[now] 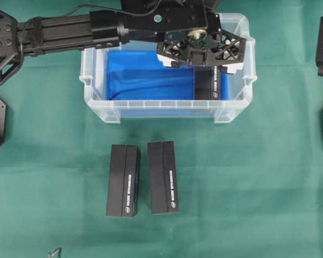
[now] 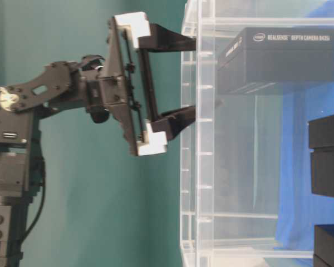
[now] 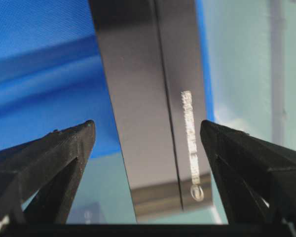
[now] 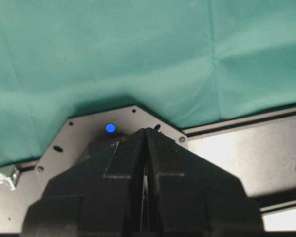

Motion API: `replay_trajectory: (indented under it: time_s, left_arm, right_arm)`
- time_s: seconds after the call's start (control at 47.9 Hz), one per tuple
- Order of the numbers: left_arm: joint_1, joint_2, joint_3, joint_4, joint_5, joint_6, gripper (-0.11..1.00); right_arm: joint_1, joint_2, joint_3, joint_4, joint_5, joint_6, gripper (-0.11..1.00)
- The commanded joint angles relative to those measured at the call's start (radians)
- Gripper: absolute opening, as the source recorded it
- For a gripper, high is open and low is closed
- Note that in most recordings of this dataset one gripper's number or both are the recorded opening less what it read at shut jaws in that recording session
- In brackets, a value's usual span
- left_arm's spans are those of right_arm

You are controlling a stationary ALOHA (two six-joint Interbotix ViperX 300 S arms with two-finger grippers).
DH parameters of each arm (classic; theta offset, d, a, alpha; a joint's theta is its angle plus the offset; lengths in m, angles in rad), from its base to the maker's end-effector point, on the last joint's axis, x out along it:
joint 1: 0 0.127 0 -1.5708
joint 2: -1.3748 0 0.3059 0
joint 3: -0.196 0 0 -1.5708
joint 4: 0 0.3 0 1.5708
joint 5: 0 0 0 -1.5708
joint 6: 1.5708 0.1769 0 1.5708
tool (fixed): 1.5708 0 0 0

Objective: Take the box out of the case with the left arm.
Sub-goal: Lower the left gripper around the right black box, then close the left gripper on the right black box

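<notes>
A black robot left arm (image 1: 64, 27) reaches in from the left edge of the overhead view, across a green cloth-covered table (image 1: 247, 183), and ends in a black open-lattice left gripper with white pads (image 1: 204, 63) held over the right end of the case. The case is one large clear plastic storage tub (image 1: 167, 107), rectangular, with rimmed handles and a bright blue cloth (image 1: 145, 75) lining its floor. One flat black rectangular cardboard box with white lettering (image 1: 209, 85) lies on that cloth at the tub's right end, close to the right wall.

The left wrist view shows the two black fingers (image 3: 49, 158) spread wide, one on each side of the box (image 3: 153, 113), with clear gaps and no contact. The table-level view shows the same wide spread, the fingertips reaching past the tub's rim.

As a judgement, the task is partly under way: the gripper is lined up around the box, but closing, lifting and carrying it out are all left to do.

In front of the tub, two more matching black boxes (image 1: 123, 180) (image 1: 162, 177) lie side by side on the green cloth, near each other but apart.

At the far right, the right gripper (image 4: 145, 197) shows in its own wrist view with fingers pressed together, holding nothing

Count: one tub, one blue cloth, three black boxes, two grippers
</notes>
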Motion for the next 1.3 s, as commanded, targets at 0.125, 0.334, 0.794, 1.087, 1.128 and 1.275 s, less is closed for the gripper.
replay_trajectory:
  time_s: [0.125,0.334,0.794,1.087,1.128,1.275]
  left_arm:
    - [0.011,-0.051,0.023,0.005,-0.063,-0.006,0.90]
    - [0.009,-0.044,0.021,0.005,-0.087,-0.012,0.90]
    - [0.008,-0.012,0.026,0.003,-0.115,-0.012,0.90]
    - [0.008,-0.003,0.055,0.000,-0.114,-0.012,0.90]
    - [0.006,-0.003,0.058,-0.002,-0.114,-0.014,0.90]
    - [0.006,-0.003,0.067,-0.002,-0.115,-0.025,0.90]
  right_arm:
    - [-0.002,-0.002,-0.009,0.003,0.002,0.002,0.00]
    - [-0.002,-0.002,-0.009,0.003,0.002,0.002,0.00]
    - [-0.002,0.000,-0.009,0.003,0.002,0.002,0.00]
    - [-0.002,-0.002,-0.009,0.003,0.002,0.002,0.00]
    - [-0.002,-0.002,-0.009,0.003,0.002,0.002,0.00]
    - [-0.002,-0.002,-0.009,0.003,0.002,0.002,0.00]
